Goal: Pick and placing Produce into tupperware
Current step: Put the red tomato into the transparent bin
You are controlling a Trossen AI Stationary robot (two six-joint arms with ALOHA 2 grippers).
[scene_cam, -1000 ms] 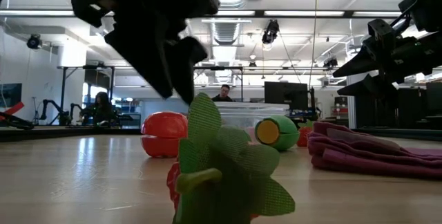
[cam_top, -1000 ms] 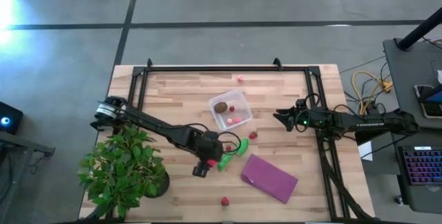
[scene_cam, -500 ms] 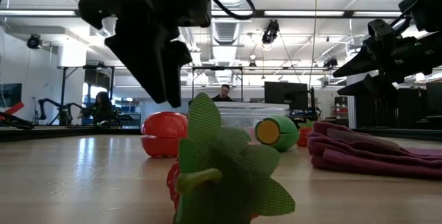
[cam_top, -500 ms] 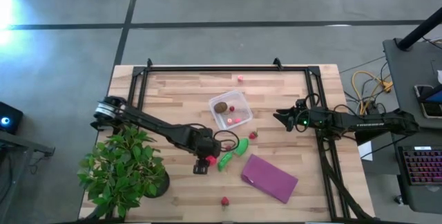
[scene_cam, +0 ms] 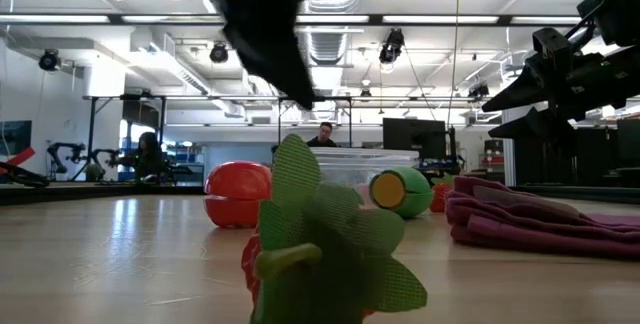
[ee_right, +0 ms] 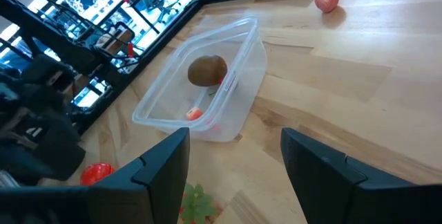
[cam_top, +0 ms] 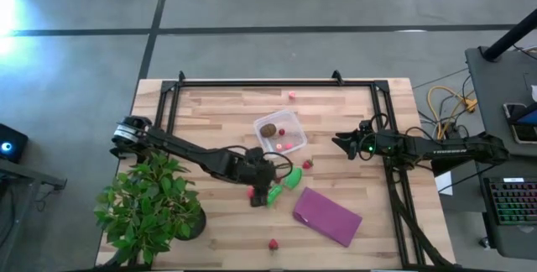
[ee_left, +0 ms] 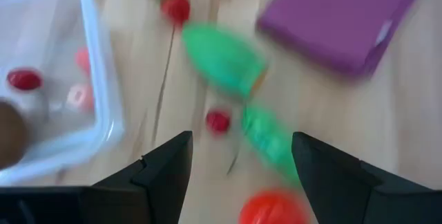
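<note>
My left gripper hovers open above the produce near the table's middle, touching nothing. Below it lie two green pods, a tiny red piece and the larger red ball. The clear tupperware stands just beyond them, holding the brown ball and small red and pink pieces. My right gripper waits open to the right of the tupperware.
A flat purple rectangle lies right of the pods. A potted plant stands at the near left corner. Stray pieces: a strawberry by the tupperware, one near the near edge, a pink one by the far rail.
My left gripper has swung from the near side of the red ball toward the table's right and far side, turning over the green pods, and in the low view it has risen. The produce has stayed where it was.
</note>
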